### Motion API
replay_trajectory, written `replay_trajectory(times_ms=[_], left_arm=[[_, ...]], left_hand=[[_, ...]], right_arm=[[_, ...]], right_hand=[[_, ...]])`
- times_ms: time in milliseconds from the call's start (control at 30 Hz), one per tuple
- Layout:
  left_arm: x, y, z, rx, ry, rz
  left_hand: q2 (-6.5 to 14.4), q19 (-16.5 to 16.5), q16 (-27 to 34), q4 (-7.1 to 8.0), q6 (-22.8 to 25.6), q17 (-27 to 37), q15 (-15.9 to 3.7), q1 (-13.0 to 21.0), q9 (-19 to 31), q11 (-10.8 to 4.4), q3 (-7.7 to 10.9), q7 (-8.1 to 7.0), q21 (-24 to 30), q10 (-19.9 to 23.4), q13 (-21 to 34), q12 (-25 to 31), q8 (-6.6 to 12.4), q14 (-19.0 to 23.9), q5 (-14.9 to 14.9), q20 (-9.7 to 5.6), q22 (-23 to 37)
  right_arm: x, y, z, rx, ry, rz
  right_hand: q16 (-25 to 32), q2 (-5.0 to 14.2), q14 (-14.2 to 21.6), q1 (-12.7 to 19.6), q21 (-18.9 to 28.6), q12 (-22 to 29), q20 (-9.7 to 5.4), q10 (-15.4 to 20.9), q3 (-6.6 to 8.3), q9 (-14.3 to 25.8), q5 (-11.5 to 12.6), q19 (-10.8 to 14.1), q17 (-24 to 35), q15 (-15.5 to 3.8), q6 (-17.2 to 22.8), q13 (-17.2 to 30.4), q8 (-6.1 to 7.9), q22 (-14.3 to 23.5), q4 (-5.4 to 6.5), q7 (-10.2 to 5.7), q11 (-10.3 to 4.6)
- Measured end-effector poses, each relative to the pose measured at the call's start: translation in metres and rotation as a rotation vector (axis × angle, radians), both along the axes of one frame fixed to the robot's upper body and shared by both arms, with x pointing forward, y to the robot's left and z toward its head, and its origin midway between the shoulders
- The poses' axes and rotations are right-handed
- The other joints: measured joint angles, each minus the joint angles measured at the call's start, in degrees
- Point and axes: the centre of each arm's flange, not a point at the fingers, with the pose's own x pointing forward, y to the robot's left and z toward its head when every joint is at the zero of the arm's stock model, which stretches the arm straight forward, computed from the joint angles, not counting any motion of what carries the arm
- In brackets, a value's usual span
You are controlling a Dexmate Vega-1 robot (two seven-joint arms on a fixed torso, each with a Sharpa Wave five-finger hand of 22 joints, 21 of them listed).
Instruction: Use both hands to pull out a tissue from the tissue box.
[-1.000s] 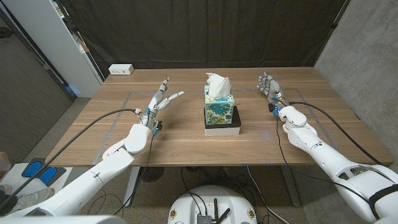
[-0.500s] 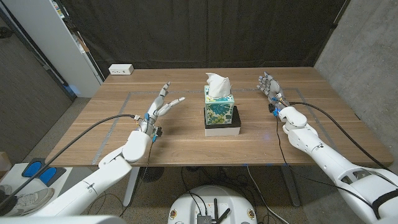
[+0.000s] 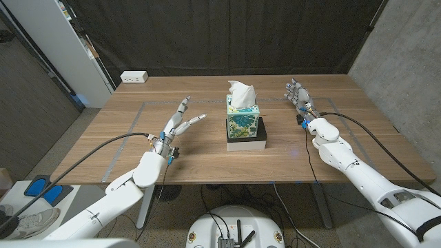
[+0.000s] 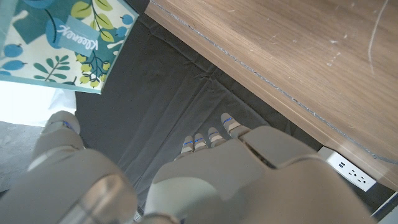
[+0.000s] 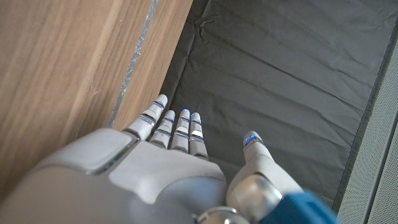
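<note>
The tissue box has a blue and green leaf print and stands on a black and white base at the table's middle. A white tissue sticks up from its top. My left hand hovers to the box's left with fingers spread, holding nothing. My right hand stands to the box's right, farther back, fingers apart and empty. The left wrist view catches a side of the box beyond my left hand. The right wrist view has my right hand beside the table.
A white power strip lies at the table's back left corner. Dark curtains hang behind the table. A white cabinet stands at the left and a grey wall at the right.
My left hand has drifted toward the table's front and slightly nearer the box. The right hand has barely moved.
</note>
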Motion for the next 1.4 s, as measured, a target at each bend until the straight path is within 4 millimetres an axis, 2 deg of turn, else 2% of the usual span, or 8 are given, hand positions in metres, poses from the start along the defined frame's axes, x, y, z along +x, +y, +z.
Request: replay_trajectory(times_ms=[633,700,800,1400], left_arm=[[-0.021,0.006,-0.017,0.001,0.001,-0.019],[-0.022,0.007,-0.018,0.000,0.000,-0.019],[-0.023,0.008,-0.019,0.000,-0.002,-0.019],[-0.024,0.006,-0.017,0.035,-0.008,-0.031]], left_hand=[[0.17,0.31,0.00,0.12,0.00,0.00,0.00,0.76,0.00,0.00,-0.45,0.04,0.00,0.00,0.01,0.00,0.00,0.00,0.00,0.31,0.00],[0.15,0.31,0.00,0.32,-0.06,0.00,0.00,0.75,0.00,0.00,-0.65,1.21,0.00,0.00,0.01,0.00,0.00,0.00,0.00,0.31,0.00],[0.39,0.54,0.20,0.08,0.00,0.00,0.00,0.98,-0.01,0.01,-0.88,1.86,0.00,0.00,0.01,0.00,0.00,0.00,0.00,0.09,0.00],[0.45,1.38,0.20,0.07,0.00,0.01,0.00,1.95,-0.14,0.43,-1.34,2.31,0.00,0.00,0.01,0.40,0.43,0.00,0.00,0.07,0.00]], right_arm=[[-0.013,0.017,0.006,-0.019,-0.026,-0.006],[-0.014,0.018,0.006,-0.020,-0.027,-0.006],[-0.015,0.019,0.006,-0.023,-0.028,-0.007],[-0.024,0.026,0.005,-0.043,-0.040,0.002]], right_hand=[[0.00,0.00,0.31,0.00,0.00,0.00,0.00,0.41,0.08,0.00,0.00,0.00,-0.54,0.31,0.52,0.00,0.00,0.00,-0.41,-0.12,0.00],[0.00,0.00,0.31,0.00,0.00,0.00,0.00,0.41,0.07,0.00,0.00,0.00,-0.54,0.31,0.52,0.00,0.00,0.00,-0.42,-0.12,0.00],[0.00,0.01,0.53,0.00,0.00,0.00,0.00,0.41,-0.07,0.00,0.00,0.00,-0.54,0.09,0.52,0.00,0.00,0.00,-0.56,-0.12,0.00],[0.00,0.31,0.52,-0.31,0.00,-0.46,0.32,0.41,-0.07,0.00,0.00,0.32,-0.80,0.09,0.51,0.00,0.00,0.00,-0.55,-0.12,0.00]])
